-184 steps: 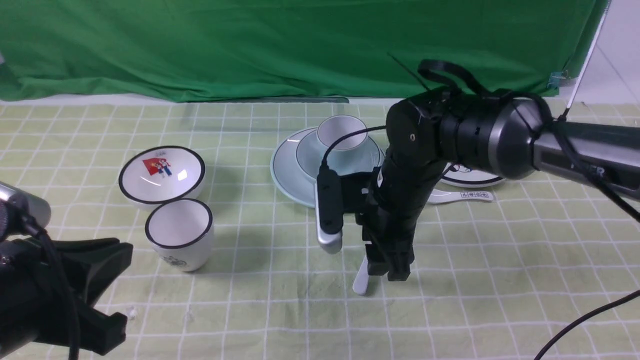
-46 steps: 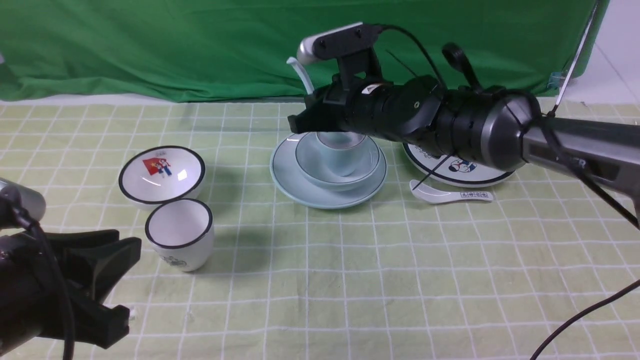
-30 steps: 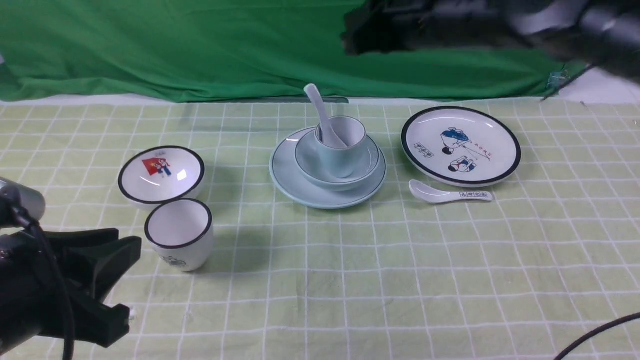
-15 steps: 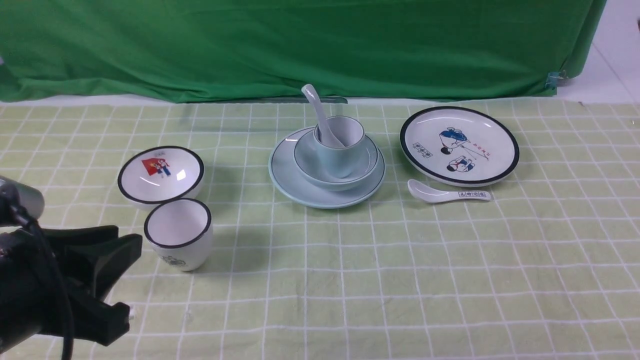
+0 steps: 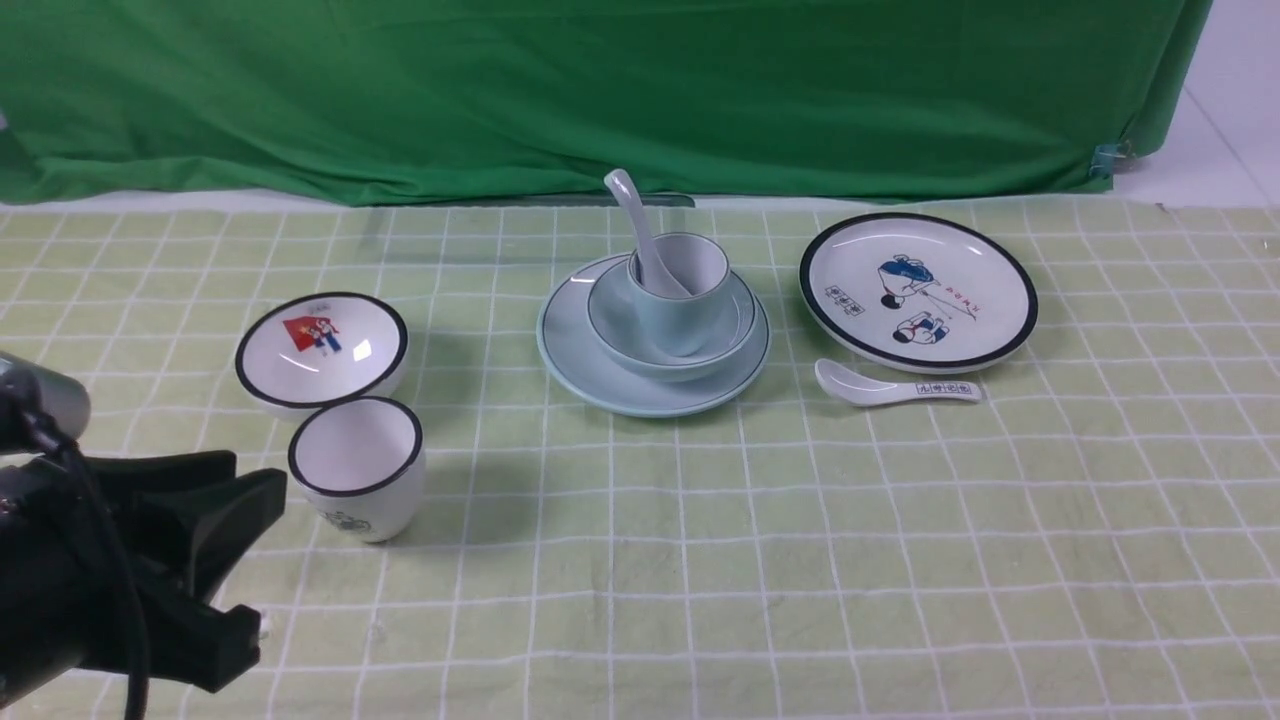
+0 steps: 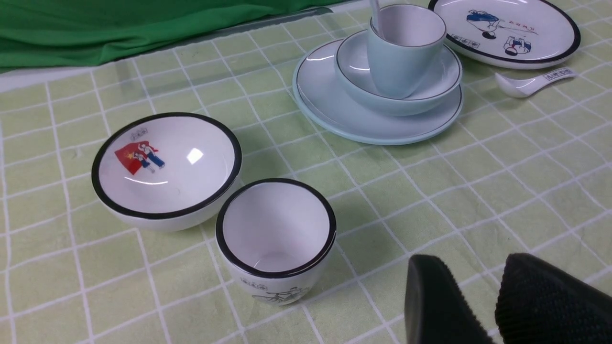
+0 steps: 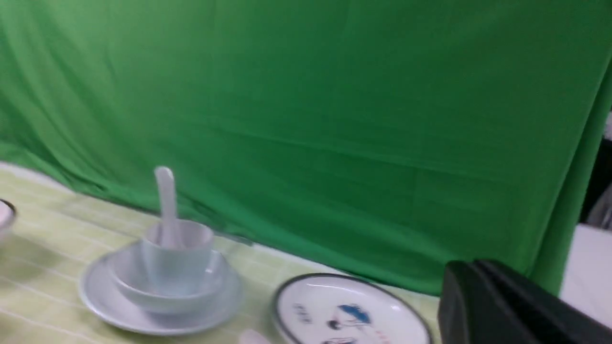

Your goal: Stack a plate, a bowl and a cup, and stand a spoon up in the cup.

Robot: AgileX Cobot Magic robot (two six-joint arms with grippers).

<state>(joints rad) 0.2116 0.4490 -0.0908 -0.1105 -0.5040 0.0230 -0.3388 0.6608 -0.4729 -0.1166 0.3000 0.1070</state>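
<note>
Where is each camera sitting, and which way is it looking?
Front view: between the arms, facing forward over the table to the green curtain; left hand shows.
Left wrist view: on the left arm, low, facing the white cup; its fingertips show.
Right wrist view: on the right arm, facing the curtain; right hand shows.
All three share the blue-green cup with the spoon.

A creased green fabric backdrop point(image 5: 600, 90) spans the upper frame. A pale green tablecloth point(image 5: 800, 560) with white grid lines covers the lower frame. A white surface point(image 5: 1235, 130) occupies the upper right corner.
</note>
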